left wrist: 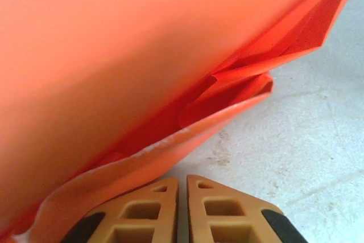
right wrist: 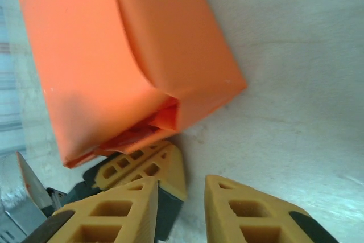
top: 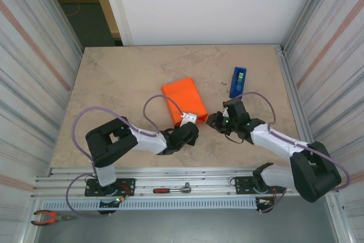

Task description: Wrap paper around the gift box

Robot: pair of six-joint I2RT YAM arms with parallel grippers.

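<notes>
Bright orange paper sheet (top: 183,98), folded round the hidden gift box, lies on the counter (top: 125,83). My left gripper (left wrist: 182,181), pressed together and empty, apparently steadies its 6 o'clock end. My right gripper (right wrist: 182,183) stands spread at 4 o'clock.

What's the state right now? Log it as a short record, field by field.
paper: folded into a parcel, mid-table; near end open, flaps loose
left gripper: shut, tips right at the open end
right gripper: open, empty, just off the parcel's near right corner
tape dispenser: blue, right of the parcel, apart from it
stage: end flaps not yet folded shut
</notes>
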